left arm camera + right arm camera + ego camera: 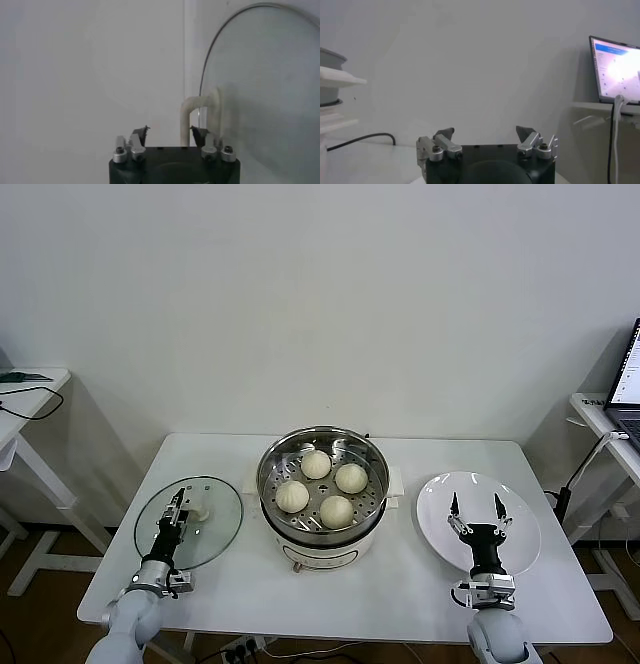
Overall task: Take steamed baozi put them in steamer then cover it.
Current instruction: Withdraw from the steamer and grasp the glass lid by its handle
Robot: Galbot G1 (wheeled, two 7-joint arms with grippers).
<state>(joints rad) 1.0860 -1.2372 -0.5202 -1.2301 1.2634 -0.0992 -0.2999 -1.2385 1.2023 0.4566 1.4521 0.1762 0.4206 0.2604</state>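
Four cream-white round baozi (320, 485) are loaded in the shiny steel steamer (322, 493). The clear glass cover (189, 522) remains unplaced; left gripper (176, 518) grip cannot be told; right gripper (476, 508) gapes.

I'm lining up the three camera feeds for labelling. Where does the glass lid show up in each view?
Head view: the glass lid lies flat on the table, on the robot's left of the steamer, with the left gripper at its handle.
Left wrist view: the lid fills the right side, handle near the fingertips.
Right wrist view: not in it.
Shared landmark: the lid's cream-white handle.
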